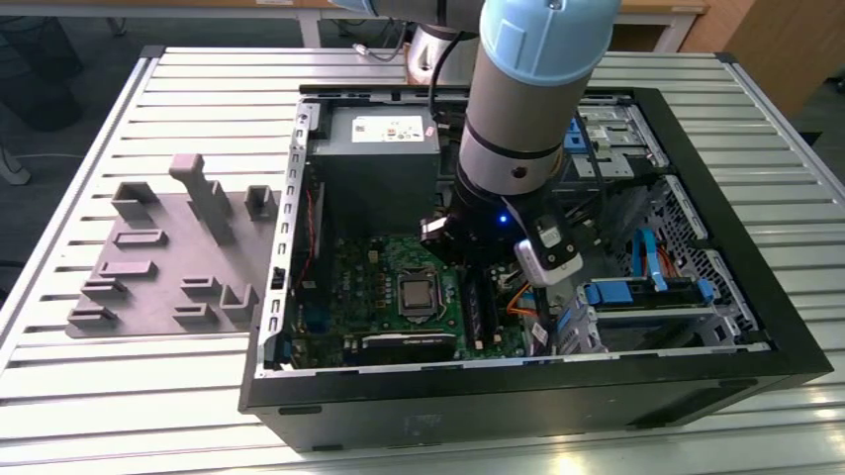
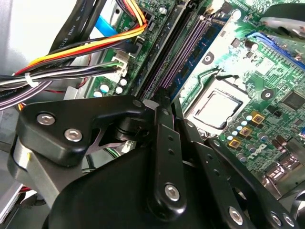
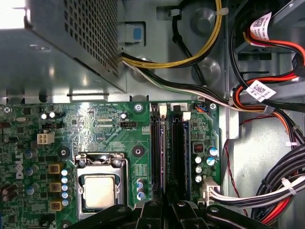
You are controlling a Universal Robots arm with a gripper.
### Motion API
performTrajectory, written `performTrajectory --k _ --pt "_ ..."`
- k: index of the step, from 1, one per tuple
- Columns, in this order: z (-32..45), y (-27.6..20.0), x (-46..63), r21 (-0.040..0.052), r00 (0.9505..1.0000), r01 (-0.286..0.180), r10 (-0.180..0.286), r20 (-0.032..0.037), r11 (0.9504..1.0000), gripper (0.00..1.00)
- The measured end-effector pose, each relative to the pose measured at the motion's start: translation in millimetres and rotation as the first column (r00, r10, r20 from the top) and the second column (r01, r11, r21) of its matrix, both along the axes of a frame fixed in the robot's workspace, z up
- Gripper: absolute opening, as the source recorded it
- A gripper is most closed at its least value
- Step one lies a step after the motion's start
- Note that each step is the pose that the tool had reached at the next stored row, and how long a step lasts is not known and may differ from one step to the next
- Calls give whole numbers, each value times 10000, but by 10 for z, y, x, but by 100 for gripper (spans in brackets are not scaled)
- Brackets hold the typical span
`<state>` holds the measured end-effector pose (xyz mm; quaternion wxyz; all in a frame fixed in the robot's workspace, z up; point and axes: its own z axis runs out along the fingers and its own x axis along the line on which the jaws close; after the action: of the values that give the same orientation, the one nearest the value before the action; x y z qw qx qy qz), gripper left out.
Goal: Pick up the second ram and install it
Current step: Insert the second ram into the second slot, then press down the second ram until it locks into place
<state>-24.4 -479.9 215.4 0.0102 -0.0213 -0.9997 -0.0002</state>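
Arm reached down into open computer case on slatted worktop. Pincer hung low over motherboard, at memory slots at 3 o'clock of silver processor. Pincer fingers looked drawn together, clamped on second ram, standing edge-on in slot. Grey fixture plate lay at 9 o'clock of case.

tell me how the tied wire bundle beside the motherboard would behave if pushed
Probably floppy: the wire bundle hangs in loose curves beside the motherboard. It would likely spring back somewhat, since ties cinch the strands and some run into a white connector on the board. It looks light, so a nudge should shift it.
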Motion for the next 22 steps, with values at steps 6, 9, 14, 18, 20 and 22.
performTrajectory --k 6,9,14,18,20,22 --pt "-5 11 1 0 10000 -1 1 0 10000 14" --pt "-12 16 1 -2 10000 -1 1 -1 10000 14" --pt "-27 22 0 -1 10000 0 0 -1 10000 14" --pt "-39 27 0 -5 10000 0 0 -2 10000 14" --pt "-43 31 0 -8 10000 0 0 -3 10000 14" --pt "-46 34 0 -5 10000 0 0 -1 10000 14"
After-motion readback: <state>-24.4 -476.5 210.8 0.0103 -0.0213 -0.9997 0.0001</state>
